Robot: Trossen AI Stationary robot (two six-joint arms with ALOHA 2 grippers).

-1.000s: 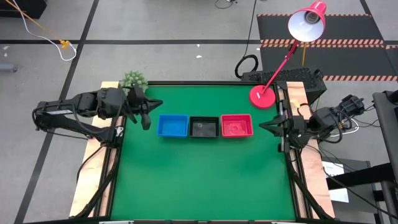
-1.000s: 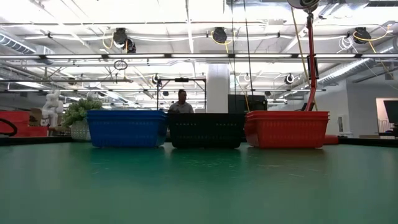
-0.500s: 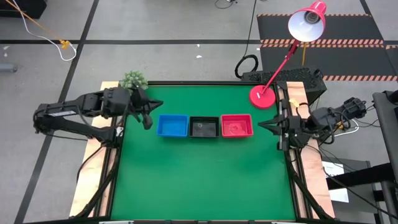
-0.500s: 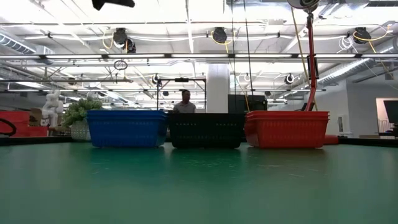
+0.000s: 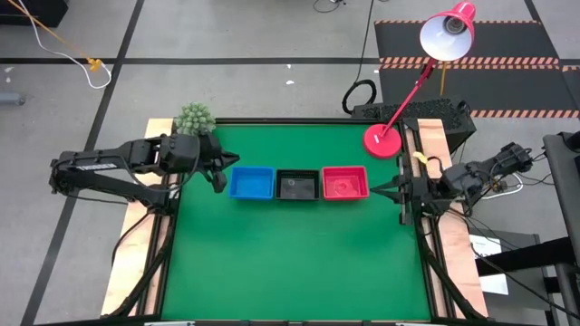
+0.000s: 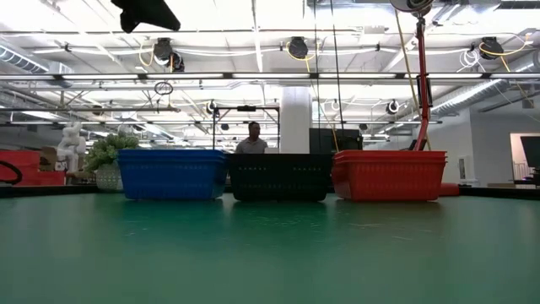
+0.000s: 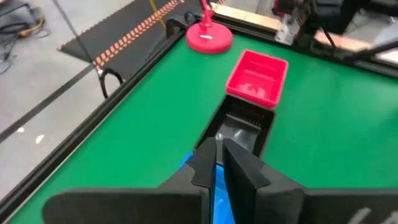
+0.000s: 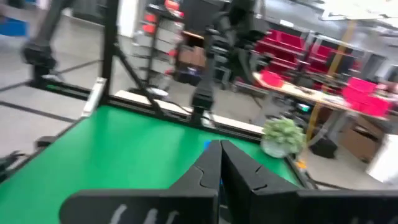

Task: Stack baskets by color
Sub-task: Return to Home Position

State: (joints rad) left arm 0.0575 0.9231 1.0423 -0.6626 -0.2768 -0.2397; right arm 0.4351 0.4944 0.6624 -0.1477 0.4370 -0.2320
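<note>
green table [image 5: 290, 263], left gripper [image 5: 218, 181] pinched closed up beside the blue basket stack [image 5: 251, 183], right gripper [image 5: 381, 191] closed too, near the red basket stack [image 5: 344, 183], black basket stack [image 5: 297, 185] between them, one tidy row

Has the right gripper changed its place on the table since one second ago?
No. In the high view the right gripper has stayed in about the same spot, beside the red baskets.

Baskets all sorted, three in a neat row
Blue stack [image 5: 251, 183], black stack [image 5: 297, 185] and red stack [image 5: 344, 182] sit upright, side by side, pretty much touching, on the green table [image 5: 290, 263].
</note>
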